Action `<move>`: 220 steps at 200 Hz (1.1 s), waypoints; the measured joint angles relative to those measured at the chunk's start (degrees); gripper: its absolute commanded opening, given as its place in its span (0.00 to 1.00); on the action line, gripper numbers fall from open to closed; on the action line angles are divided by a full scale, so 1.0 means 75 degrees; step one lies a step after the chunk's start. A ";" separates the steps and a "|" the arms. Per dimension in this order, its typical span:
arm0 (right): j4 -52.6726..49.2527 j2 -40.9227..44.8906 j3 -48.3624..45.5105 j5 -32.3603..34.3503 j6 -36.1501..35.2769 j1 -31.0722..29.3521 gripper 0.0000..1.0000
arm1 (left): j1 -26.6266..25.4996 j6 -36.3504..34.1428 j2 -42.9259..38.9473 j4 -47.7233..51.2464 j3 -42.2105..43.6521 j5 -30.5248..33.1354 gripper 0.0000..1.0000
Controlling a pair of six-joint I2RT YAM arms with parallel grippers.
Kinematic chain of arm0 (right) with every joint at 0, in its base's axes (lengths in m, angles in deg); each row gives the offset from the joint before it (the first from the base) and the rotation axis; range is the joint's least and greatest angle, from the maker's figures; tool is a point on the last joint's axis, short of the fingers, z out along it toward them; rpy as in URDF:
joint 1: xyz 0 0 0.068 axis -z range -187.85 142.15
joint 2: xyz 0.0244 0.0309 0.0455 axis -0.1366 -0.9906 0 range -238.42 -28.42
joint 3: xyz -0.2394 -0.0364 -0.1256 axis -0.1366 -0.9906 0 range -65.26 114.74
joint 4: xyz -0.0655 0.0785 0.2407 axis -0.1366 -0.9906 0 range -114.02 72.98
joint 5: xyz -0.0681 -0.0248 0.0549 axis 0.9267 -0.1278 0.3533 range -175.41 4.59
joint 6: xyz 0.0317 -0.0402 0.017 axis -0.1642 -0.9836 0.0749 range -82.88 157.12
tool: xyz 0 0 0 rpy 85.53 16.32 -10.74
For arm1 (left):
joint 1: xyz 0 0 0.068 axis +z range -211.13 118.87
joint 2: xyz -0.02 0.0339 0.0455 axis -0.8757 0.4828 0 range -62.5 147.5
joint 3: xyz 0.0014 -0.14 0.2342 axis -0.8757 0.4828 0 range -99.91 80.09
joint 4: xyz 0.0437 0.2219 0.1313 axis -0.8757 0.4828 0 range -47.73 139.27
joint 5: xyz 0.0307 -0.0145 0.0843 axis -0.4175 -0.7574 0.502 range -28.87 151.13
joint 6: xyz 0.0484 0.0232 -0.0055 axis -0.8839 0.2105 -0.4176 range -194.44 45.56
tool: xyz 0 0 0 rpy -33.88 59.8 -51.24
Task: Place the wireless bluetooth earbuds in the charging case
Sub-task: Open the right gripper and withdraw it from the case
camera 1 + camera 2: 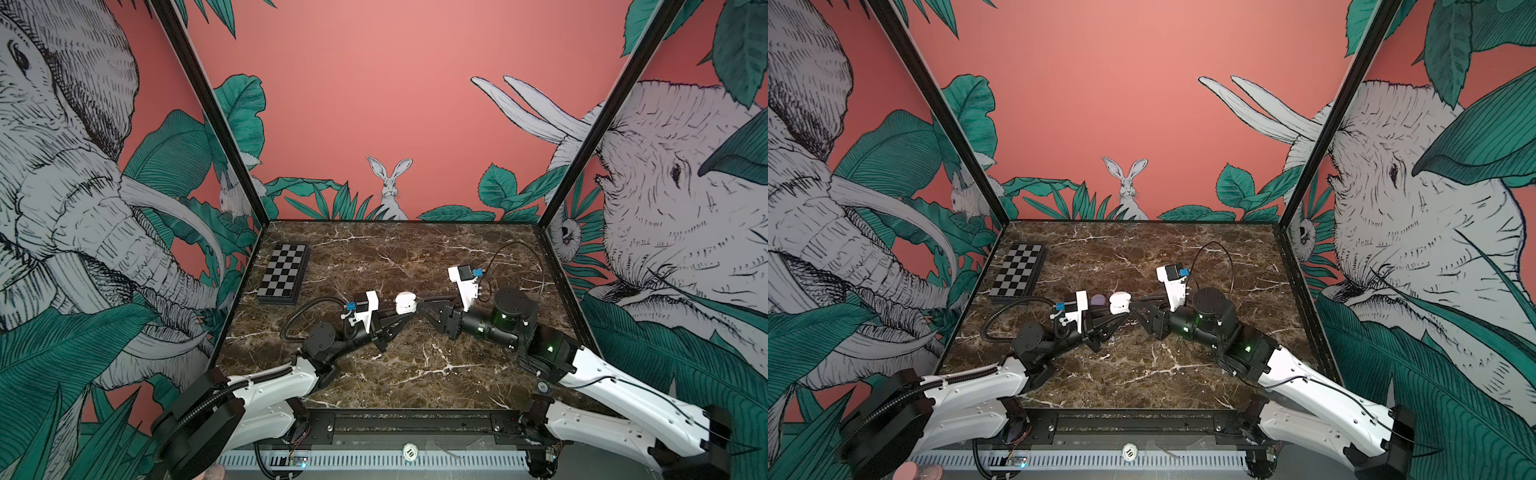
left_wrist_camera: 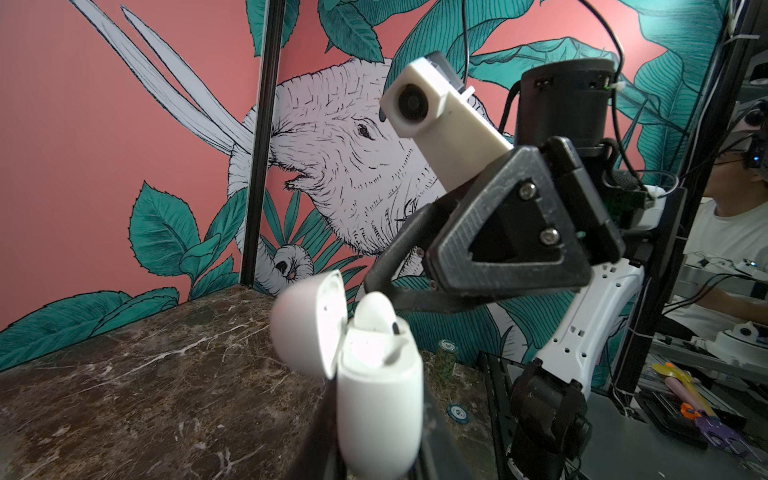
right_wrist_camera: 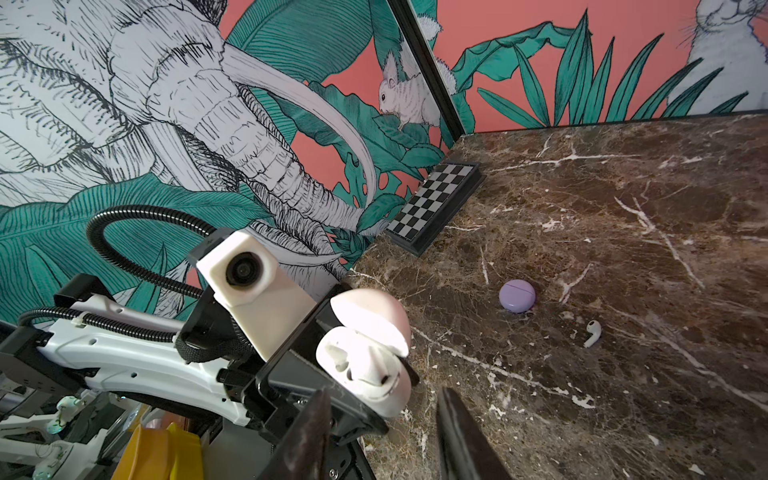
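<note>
One white earbud (image 2: 376, 313) sits in the open white charging case (image 2: 378, 395) — clamped by the left gripper (image 1: 402, 316). Right gripper (image 3: 385, 392) jaws stand apart beside it. Second earbud (image 3: 592, 332) lies on the marble table (image 3: 623, 199), near the closed lilac case (image 3: 517, 296).

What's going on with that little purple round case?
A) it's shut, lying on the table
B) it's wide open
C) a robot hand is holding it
A: the purple case lies on the table, its halves closed to a thin seam, with a white earbud loose beside it.
</note>
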 measured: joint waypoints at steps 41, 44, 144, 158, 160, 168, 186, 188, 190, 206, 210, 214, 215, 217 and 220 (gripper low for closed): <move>-0.0574 0.0522 0.0306 0.0315 -0.0286 -0.0006 0.78 | 0.0000 -0.0434 -0.0731 0.1988 -0.0539 -0.0050 0.00; -0.0621 0.0557 0.0318 0.0350 -0.0318 -0.0006 0.80 | 0.0000 -0.0481 -0.0781 0.2127 -0.0618 -0.0050 0.00; -0.2052 0.1174 0.0746 0.1055 -0.0717 -0.0003 0.98 | 0.0000 -0.1288 -0.1148 0.3177 -0.0606 -0.0868 0.00; -0.2238 0.1174 0.1003 0.1107 -0.0752 0.0006 0.98 | 0.0000 -0.1684 -0.1454 0.3552 -0.0609 -0.1081 0.00; -0.2273 0.1174 0.1035 0.1119 -0.0755 0.0009 0.98 | 0.0000 -0.1766 -0.1513 0.3614 -0.0612 -0.1128 0.00; -0.2363 0.1174 0.1137 0.1160 -0.0761 0.0029 0.98 | 0.0000 -0.1985 -0.1731 0.3905 -0.0624 -0.1265 0.00; -0.2547 0.1157 0.1253 0.1207 -0.0749 0.0096 0.98 | 0.0000 -0.2457 -0.2124 0.4497 -0.0667 -0.1641 0.00; -0.2567 0.1154 0.1256 0.1207 -0.0743 0.0108 0.98 | 0.0000 -0.2509 -0.2171 0.4575 -0.0673 -0.1684 0.00; -0.2582 0.1148 0.1262 0.1207 -0.0740 0.0122 0.98 | 0.0000 -0.2559 -0.2209 0.4645 -0.0676 -0.1719 0.00; -0.2771 0.1055 0.1311 0.1209 -0.0659 0.0259 0.98 | 0.0000 -0.2996 -0.2550 0.5249 -0.0679 -0.1920 0.00; -0.2815 0.1017 0.1329 0.1207 -0.0641 0.0300 0.98 | 0.0000 -0.3077 -0.2632 0.5397 -0.0679 -0.1979 0.00; -0.2859 0.0962 0.1349 0.1207 -0.0603 0.0358 0.98 | 0.0000 -0.3174 -0.2704 0.5520 -0.0679 -0.2011 0.00; -0.2865 0.0950 0.1352 0.1207 -0.0595 0.0370 0.98 | 0.0000 -0.3203 -0.2736 0.5578 -0.0679 -0.2034 0.00; -0.2885 0.0927 0.1361 0.1201 -0.0580 0.0399 0.98 | 0.0000 -0.3241 -0.2774 0.5639 -0.0679 -0.2043 0.00; -0.2911 0.0863 0.1378 0.1198 -0.0548 0.0466 0.98 | 0.0000 -0.3302 -0.2830 0.5738 -0.0679 -0.2075 0.00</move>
